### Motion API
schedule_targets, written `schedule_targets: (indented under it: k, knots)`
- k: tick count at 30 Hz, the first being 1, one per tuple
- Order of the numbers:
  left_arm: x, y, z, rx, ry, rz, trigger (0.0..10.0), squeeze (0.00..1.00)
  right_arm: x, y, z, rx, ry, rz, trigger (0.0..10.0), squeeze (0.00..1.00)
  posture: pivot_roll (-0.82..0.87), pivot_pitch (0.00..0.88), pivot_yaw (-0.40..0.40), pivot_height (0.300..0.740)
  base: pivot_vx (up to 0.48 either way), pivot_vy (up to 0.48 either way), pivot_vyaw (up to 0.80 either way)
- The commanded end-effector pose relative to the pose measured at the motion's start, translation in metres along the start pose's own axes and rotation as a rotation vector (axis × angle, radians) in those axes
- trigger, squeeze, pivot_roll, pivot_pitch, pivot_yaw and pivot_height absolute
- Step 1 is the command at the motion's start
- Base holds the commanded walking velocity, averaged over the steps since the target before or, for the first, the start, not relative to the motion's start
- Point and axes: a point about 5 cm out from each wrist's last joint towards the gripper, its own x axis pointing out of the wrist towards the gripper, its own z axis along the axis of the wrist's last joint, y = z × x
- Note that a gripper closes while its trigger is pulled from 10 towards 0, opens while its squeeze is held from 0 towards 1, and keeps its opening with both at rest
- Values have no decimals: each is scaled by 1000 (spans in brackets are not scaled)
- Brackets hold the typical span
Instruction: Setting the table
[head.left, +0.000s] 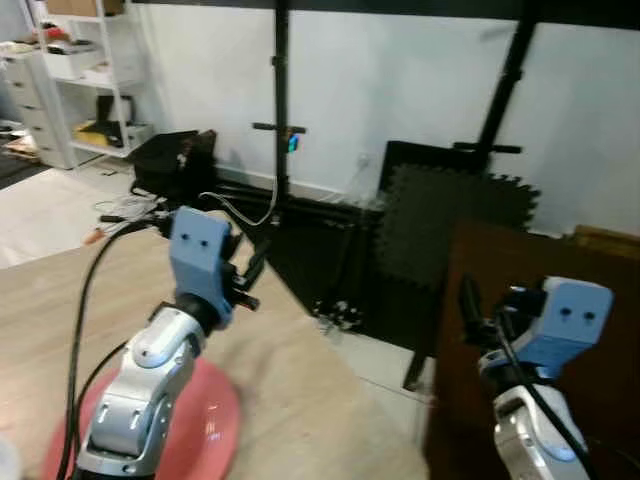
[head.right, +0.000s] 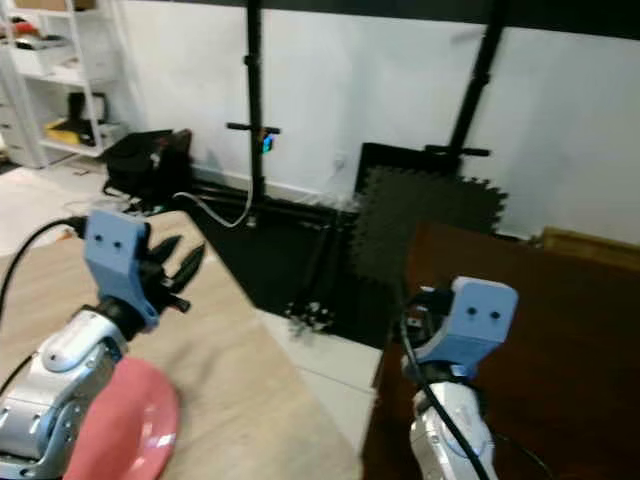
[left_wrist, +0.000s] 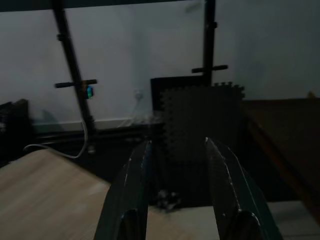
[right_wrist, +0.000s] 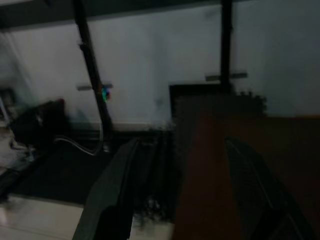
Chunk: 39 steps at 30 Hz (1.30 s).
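Left gripper (left_wrist: 175, 200) over light wood desk (head.left: 300, 390), jaws spread, nothing between them. Pink plate (head.left: 205, 425) lies on the desk behind the jaws, under the left arm. Right gripper (right_wrist: 187, 200) above dark brown desk (head.right: 560, 340), jaws spread, empty. No legible writing.

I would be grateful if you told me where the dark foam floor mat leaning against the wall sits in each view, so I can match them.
Left eye view: foam mat right of centre, against the white wall.
Right eye view: near centre, above the dark brown table.
Left wrist view: centre, beyond the left claw, which is open.
Right wrist view: blurred, upper right of centre, beyond the open right claw.
Shared landmark: the black pole with a small blue-green light.
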Motion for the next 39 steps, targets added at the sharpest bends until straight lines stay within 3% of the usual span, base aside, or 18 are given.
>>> schedule_targets:
  k: [1, 14, 17, 39]
  knots:
    - [0, -1, -2, -3, 5, -3, 10000, 0, -1, -1, -1, -11, 7, -6, 10000, 0, 24, 13, 10, 740, 0, -480, 0]
    - [0, -1, -2, -9, 0, -3, 10000, 0, -1, -1, -1, -12, 7, -5, 10000, 0, 24, 12, 11, 740, 0, -480, 0]
    - [0, -2, -1, -61, -4, -7, 10000, 0, -1, -1, -2, -12, 8, -5, 10000, 0, 22, 13, 11, 740, 0, 0, 0]
    - [2, -1, 0, -75, -5, 14, 10000, 0, -1, -1, -2, -15, 9, -9, 10000, 0, 20, 12, 11, 740, -462, 11, 0]
